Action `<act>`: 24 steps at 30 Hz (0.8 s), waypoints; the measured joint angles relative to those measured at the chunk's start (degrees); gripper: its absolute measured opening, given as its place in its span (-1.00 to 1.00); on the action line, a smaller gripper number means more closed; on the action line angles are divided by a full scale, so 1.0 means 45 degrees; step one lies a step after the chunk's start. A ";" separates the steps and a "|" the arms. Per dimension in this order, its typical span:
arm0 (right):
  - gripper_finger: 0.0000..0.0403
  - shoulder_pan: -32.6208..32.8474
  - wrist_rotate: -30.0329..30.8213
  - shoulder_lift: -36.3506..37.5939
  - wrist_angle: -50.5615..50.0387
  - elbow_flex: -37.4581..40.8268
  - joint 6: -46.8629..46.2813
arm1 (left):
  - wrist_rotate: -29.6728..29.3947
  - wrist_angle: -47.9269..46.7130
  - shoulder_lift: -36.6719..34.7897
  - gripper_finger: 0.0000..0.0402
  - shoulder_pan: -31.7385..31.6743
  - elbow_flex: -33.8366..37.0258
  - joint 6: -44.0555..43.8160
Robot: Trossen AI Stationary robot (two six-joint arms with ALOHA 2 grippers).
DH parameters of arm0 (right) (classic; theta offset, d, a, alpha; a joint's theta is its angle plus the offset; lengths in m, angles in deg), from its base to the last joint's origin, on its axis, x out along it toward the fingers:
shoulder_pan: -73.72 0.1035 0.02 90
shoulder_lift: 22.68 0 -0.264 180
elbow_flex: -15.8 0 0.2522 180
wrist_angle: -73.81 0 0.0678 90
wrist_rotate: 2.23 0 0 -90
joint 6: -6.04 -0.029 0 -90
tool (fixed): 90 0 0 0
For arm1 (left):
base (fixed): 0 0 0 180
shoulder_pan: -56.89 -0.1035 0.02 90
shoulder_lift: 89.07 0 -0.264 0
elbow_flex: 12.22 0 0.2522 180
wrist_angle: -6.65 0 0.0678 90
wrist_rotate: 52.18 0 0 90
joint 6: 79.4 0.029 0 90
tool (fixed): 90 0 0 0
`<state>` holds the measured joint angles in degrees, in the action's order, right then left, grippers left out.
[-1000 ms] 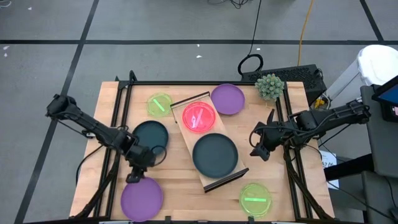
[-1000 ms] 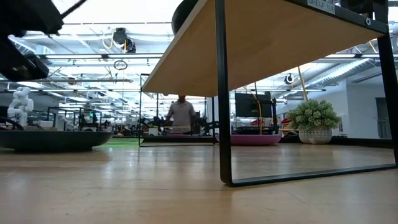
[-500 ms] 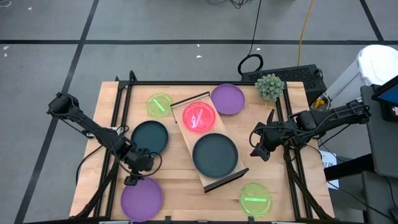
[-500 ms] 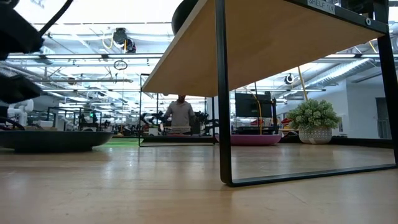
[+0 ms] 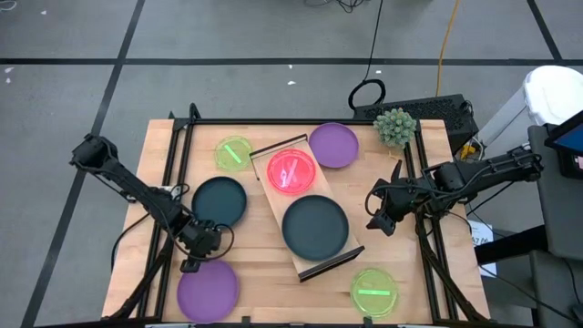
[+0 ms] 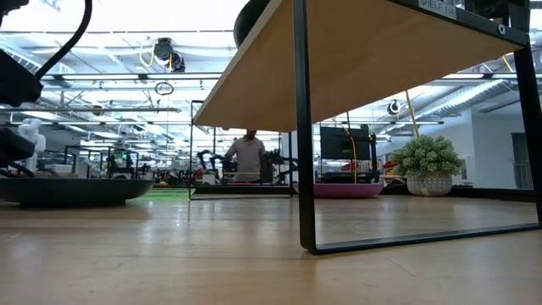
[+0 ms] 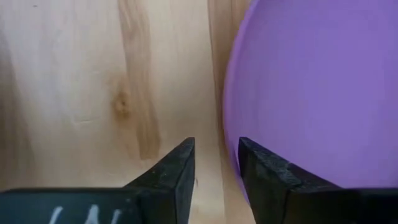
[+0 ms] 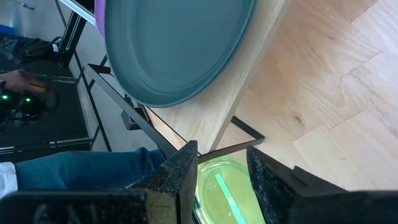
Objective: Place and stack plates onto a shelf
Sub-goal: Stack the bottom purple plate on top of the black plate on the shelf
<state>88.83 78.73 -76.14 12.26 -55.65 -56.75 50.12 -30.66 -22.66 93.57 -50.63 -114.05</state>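
Wooden table, potted plant, purple plate

The light-wood shelf lies slantwise mid-tabletop, carrying a pink-red plate and a dark teal plate side by side. A second dark teal plate and a green plate sit left of it, a purple plate beyond it, another purple plate at the near left, another green plate near right.
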 joint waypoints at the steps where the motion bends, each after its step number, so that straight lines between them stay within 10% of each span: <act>1: -0.40 0.0000 -0.0003 0.0000 0.0000 0.0000 -0.0033 | -0.0020 -0.0020 0.0000 -0.39 0.0090 0.0016 -0.0023; 13: -0.40 0.0000 0.0434 0.0023 0.0025 0.0000 -0.0367 | -0.0657 -0.0012 -0.0010 -0.94 0.0450 0.0011 -0.1094; 24: -0.40 -0.0015 0.2666 0.0710 0.0184 0.0000 -0.2753 | -0.1132 -0.0442 -0.0039 -0.95 0.0429 -0.1519 -0.2834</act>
<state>88.77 90.73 -72.94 13.09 -55.65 -69.13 45.02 -32.65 -22.83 95.50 -57.47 -126.80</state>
